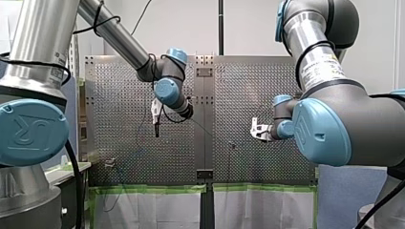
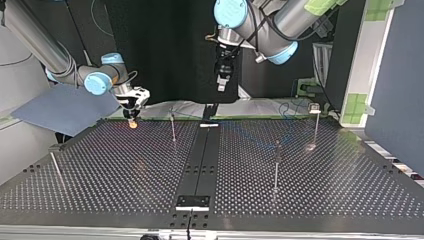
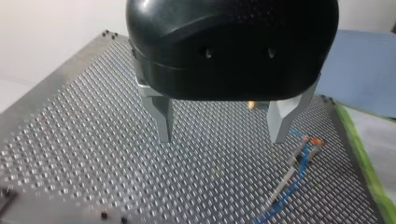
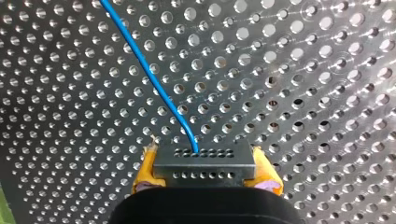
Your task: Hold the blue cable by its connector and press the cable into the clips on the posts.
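In the right wrist view my right gripper (image 4: 205, 160) is shut on the dark connector (image 4: 204, 171), with a yellow pad on either side of it. The blue cable (image 4: 156, 79) leaves the connector and runs away over the perforated plate. In the top view this gripper (image 2: 132, 114) hangs low over the plate's far edge, at the view's left. My left gripper (image 3: 222, 138) is open, its metal fingers (image 3: 161, 116) wide apart with nothing between them, high above the plate (image 2: 222, 75). Beside it, more blue cable (image 3: 292, 184) lies by a post with a clip (image 3: 303, 150).
Thin posts stand on the plate in the top view: one at the far middle (image 2: 173, 126), one nearer (image 2: 276, 167), one at the far right (image 2: 316, 125) and one at the near left (image 2: 55, 167). A dark seam strip (image 2: 200, 160) runs down the middle.
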Robot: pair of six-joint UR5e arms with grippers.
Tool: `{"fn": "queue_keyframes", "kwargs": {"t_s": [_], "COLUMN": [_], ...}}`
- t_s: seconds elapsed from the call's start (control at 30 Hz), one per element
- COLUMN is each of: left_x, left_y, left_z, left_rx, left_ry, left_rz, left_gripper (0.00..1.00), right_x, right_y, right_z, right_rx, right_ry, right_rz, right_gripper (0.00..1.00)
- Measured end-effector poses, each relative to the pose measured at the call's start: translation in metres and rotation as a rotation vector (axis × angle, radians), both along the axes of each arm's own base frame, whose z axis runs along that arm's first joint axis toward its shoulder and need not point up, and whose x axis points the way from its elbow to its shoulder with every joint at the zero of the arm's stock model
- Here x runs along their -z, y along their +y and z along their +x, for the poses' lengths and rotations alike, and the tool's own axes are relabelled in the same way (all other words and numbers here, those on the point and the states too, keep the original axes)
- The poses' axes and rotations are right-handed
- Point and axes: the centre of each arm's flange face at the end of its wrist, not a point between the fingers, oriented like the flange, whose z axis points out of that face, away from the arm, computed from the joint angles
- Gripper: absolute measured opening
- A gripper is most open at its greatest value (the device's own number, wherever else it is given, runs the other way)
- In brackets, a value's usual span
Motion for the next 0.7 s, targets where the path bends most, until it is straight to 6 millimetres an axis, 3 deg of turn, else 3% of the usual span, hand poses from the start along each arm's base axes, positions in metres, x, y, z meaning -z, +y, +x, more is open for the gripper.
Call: {"fn": "queue_keyframes", "kwargs": {"t_s": [0.2,0.47,0.7], "left_x": [-0.003,0.000,-0.019], "left_y": [0.027,0.064,0.072], "left_z": [-0.003,-0.007,-0.011], "left_rx": [-0.011,-0.051,-0.072], "left_ry": [0.015,0.038,-0.018], "left_rz": [0.006,0.061,0.080], "left_gripper": [1.00,1.00,1.00], "right_x": [-0.022,-0.071,-0.109], "right_y": [-0.005,-0.012,-0.015], "right_z": [-0.003,-0.013,-0.015], "right_rx": [0.009,0.031,0.034], "right_ry": [-0.005,-0.044,-0.059], "right_rz": [-0.034,-0.093,-0.145], "right_gripper": [0.00,0.00,0.00]}}
